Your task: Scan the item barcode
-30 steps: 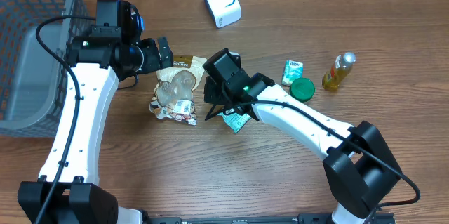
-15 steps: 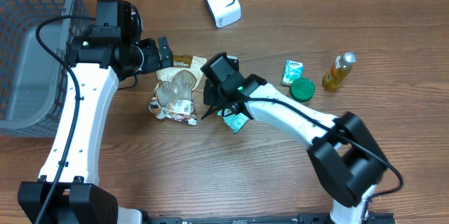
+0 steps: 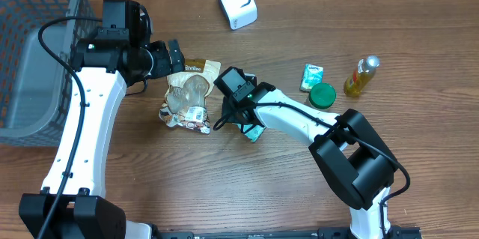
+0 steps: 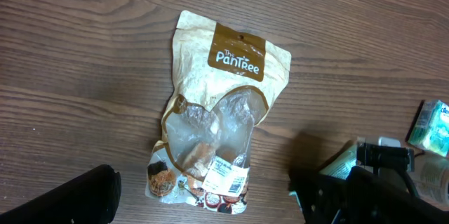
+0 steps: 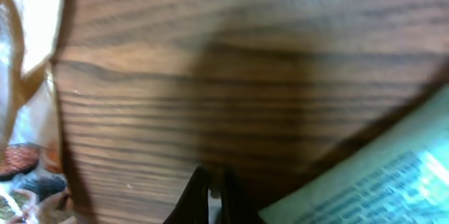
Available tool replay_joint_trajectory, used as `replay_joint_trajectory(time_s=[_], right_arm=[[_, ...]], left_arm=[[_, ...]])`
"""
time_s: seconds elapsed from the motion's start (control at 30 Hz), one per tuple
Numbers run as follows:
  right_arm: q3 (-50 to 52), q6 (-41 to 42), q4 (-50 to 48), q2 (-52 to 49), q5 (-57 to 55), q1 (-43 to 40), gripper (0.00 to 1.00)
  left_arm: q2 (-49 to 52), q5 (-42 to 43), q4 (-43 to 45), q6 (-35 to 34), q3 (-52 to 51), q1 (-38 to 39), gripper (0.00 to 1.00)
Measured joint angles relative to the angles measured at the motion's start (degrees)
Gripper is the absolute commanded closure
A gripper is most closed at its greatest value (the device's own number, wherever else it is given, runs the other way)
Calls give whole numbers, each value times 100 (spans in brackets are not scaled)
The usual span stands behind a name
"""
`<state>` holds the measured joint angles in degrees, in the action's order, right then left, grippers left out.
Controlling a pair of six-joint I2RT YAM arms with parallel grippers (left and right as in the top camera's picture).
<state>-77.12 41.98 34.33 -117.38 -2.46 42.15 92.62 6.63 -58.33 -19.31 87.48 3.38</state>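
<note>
A tan "The PanTree" snack pouch [image 3: 188, 97] lies flat on the wooden table, its white barcode label [image 4: 226, 175] facing up near the bottom end. My left gripper [image 3: 171, 57] hovers open above the pouch [image 4: 224, 97], with one dark finger on each side of the lower frame and nothing between them. My right gripper [image 3: 219, 123] is low over the table just right of the pouch, fingers [image 5: 200, 189] pinching a thin teal packet. The packet [image 3: 253, 130] lies under the arm; its printed face [image 5: 393, 175] shows in the right wrist view.
A white boxy device [image 3: 236, 1] stands at the back centre. At the right are a small teal packet [image 3: 312, 76], a green round lid [image 3: 323, 95] and a yellow bottle [image 3: 361, 76]. A grey mesh basket [image 3: 37, 52] fills the far left.
My right arm has swung so its gripper came down to the table, and its fingers have closed fully. The left arm and pouch have not moved.
</note>
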Motion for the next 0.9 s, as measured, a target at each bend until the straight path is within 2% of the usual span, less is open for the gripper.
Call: replay_joint_trajectory(time_s=[0.23, 0.7, 0.9], right_arm=[[-46, 2, 516, 26, 37, -96, 96], [-66, -2, 1757, 129, -59, -973, 96], [-68, -24, 1982, 140, -415, -1123, 92]], left_arm=[[0, 0, 2, 0, 0, 0, 0], [0, 0, 2, 0, 0, 0, 0], [0, 0, 0, -2, 0, 0, 0]])
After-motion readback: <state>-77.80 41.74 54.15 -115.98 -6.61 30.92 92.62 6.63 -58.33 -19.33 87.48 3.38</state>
